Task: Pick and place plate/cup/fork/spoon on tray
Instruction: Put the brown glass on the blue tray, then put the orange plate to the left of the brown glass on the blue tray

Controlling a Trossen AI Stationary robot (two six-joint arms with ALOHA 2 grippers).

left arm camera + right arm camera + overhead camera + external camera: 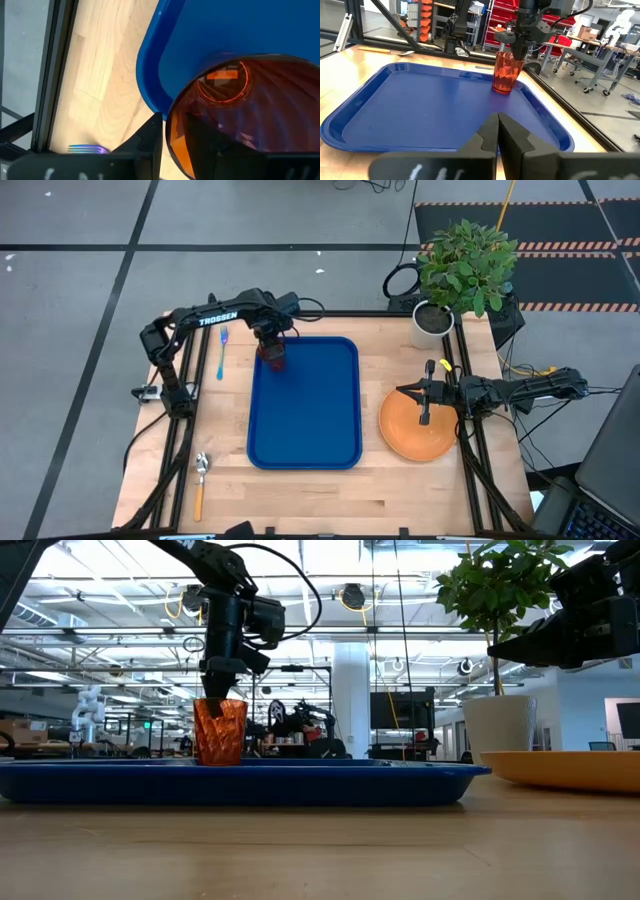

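Now the left gripper (272, 350) pinches the cup (272, 358) upright in the tray's (310, 420) far-left corner; the right gripper (424, 408), fingers pressed together, hovers over the plate (405, 435) beside the tray.

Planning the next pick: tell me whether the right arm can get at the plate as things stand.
Probably yes: the right gripper hangs shut above the plate, nothing lies on it, and the left gripper is busy with the cup.

tray (305, 420): smooth, shiny blue plastic
cup (219, 730): see-through orange-red plastic, bumpy sides
table (400, 490): light wood, matt
plate (415, 435): smooth orange
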